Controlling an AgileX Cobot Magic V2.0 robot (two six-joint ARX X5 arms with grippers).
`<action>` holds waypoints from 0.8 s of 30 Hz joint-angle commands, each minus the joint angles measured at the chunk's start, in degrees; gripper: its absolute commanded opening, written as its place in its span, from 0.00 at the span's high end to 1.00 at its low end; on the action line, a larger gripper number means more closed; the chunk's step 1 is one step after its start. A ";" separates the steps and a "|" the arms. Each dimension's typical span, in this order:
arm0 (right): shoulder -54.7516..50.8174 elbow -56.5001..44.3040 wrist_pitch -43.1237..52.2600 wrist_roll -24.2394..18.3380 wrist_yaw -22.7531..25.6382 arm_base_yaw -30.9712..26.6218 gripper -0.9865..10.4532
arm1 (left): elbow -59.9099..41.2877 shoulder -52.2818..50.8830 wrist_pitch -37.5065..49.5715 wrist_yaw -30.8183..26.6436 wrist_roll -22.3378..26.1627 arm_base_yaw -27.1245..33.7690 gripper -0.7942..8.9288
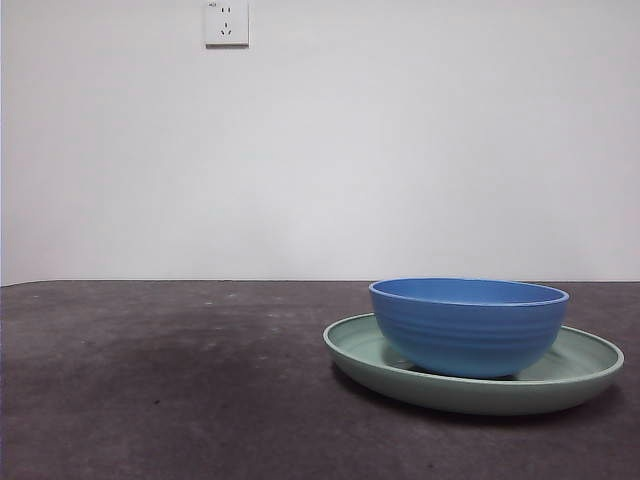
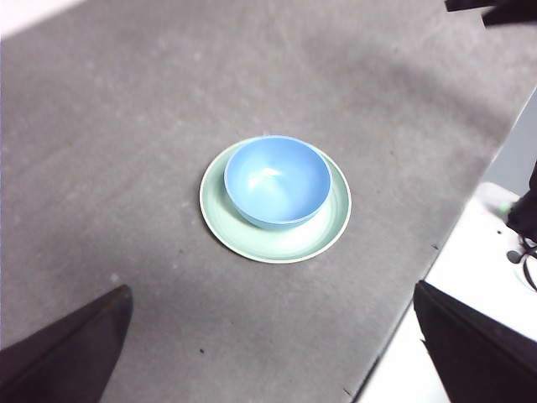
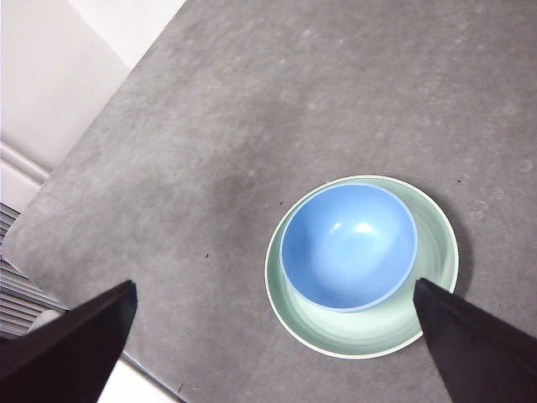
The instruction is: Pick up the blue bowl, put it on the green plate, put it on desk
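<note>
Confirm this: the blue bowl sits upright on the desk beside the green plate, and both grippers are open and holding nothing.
One thing is wrong. The blue bowl is not beside the green plate; it sits upright on it, as the front view and both wrist views show. The plate rests on the desk. The rest holds: the left gripper and right gripper are open and hold nothing.

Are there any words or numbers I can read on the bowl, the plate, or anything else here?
None can be read.
Glossy blue round bowl: no writing.
Shallow pale green round plate: no writing.
Dark grey speckled desk: no writing.
White wall socket: a tiny mark at its top corner, too small to read.
</note>
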 commanded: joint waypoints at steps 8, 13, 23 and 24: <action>0.20 0.98 0.55 -0.63 -0.04 0.02 0.40 | -17.44 -14.56 8.15 -0.15 -2.54 -0.33 0.34; 0.20 0.98 0.52 -0.42 -0.04 0.02 0.40 | -17.42 -15.39 8.31 -0.15 -1.31 -0.33 0.34; 6.25 0.98 -1.92 1.53 6.38 0.02 0.40 | -17.42 -15.41 8.26 -0.13 -1.22 -0.33 0.34; 7.82 0.98 -2.36 1.42 7.61 0.02 0.40 | -17.42 -15.43 8.26 -0.13 -1.22 -0.33 0.34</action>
